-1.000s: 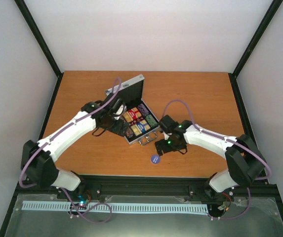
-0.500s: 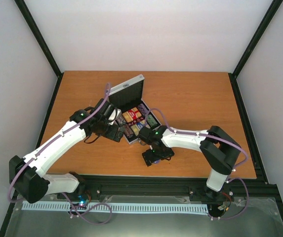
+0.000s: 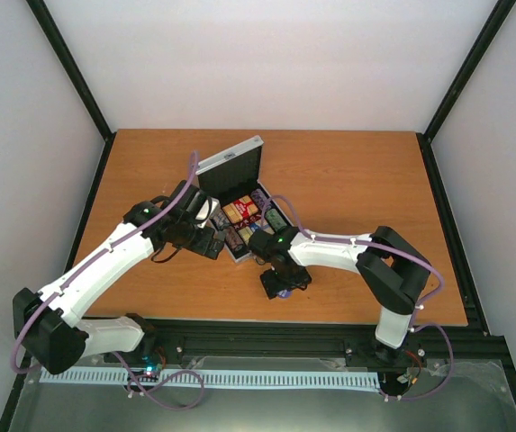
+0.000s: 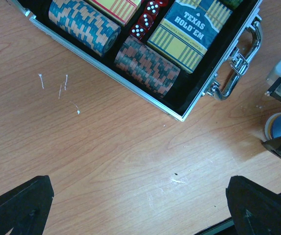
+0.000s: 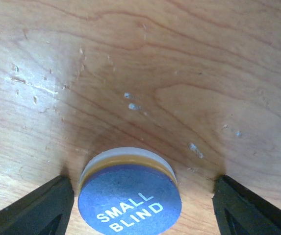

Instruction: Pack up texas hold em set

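Two risks are standing out to me from this seat. My right gripper (image 3: 280,286) is straddling the blue "SMALL BLIND" disc (image 5: 129,203), which is lying flat on the table (image 5: 179,73) just in front of the open case (image 3: 233,167). The jaws are parted and gripping nothing. The disc is sitting off-centre between them, almost against one finger and well clear of the other. If the pinch comes like this, I am expecting one finger to shove the disc sideways before the other arrives, so it skids or tips up on edge. It is also thin and low, so fingertips that are riding too high would slip over its rim. Whether the tips are touching the wood I cannot quite tell from the wrist view.

My left gripper (image 4: 140,208) is hanging wide open and empty above bare table beside the case's near edge. The arms are working close together, and a carry toward the handle (image 4: 238,63) could brush it and jolt the chip stacks (image 4: 84,24) and dice (image 4: 145,22)
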### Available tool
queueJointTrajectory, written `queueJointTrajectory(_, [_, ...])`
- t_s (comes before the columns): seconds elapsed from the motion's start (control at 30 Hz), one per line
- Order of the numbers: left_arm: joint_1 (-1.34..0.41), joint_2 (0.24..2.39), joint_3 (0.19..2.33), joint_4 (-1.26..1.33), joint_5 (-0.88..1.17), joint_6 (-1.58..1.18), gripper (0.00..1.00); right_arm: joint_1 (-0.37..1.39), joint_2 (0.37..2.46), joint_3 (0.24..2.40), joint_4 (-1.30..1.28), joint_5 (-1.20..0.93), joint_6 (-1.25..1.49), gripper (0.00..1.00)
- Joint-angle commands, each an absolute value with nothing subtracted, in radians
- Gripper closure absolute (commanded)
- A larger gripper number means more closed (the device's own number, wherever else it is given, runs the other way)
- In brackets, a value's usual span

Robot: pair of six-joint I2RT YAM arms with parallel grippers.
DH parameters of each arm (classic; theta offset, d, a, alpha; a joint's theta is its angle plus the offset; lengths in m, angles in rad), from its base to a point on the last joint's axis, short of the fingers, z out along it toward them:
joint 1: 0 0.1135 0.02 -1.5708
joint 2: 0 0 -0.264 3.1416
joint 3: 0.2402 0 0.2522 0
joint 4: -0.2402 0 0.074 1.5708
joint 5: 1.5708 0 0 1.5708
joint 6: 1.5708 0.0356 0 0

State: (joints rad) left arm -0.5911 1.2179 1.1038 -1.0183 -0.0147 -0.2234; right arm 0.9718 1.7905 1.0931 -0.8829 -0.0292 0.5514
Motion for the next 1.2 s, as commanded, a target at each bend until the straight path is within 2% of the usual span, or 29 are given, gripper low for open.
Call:
queueJointTrajectory(0.0, [-0.591, 1.209, 1.109, -1.016, -0.02, -0.225, 0.0, 0.995, 1.803, 1.092, -0.909, -0.001, 0.568, 0.22])
queueJointTrajectory(0.1, [-0.59, 1.219, 1.109, -1.016, -0.023, -0.227, 0.0, 1.018, 1.822, 1.102, -0.913, 0.0, 0.565, 0.23])
queueJointTrajectory(0.27, [-0.591, 1.234, 1.108, -1.014, -0.022, -0.225, 0.0, 1.035, 1.851, 1.115, -0.921, 0.007, 0.566, 0.39])
queueJointTrajectory(0.83, [-0.59, 1.242, 1.104, -1.005, -0.029, -0.221, 0.0, 1.023, 1.846, 1.08, -0.918, 0.053, 0.572, 0.47])
queueJointTrajectory(0.97, [-0.59, 1.244, 1.104, -1.006, -0.031, -0.221, 0.0, 1.016, 1.859, 1.074, -0.914, 0.056, 0.562, 0.51])
queueJointTrajectory(1.07, [-0.59, 1.245, 1.104, -1.006, -0.029, -0.221, 0.0, 1.016, 1.863, 1.073, -0.913, 0.057, 0.56, 0.59])
queueJointTrajectory(1.17, [-0.591, 1.247, 1.104, -1.006, -0.03, -0.22, 0.0, 1.015, 1.855, 1.08, -0.92, 0.068, 0.563, 0.63])
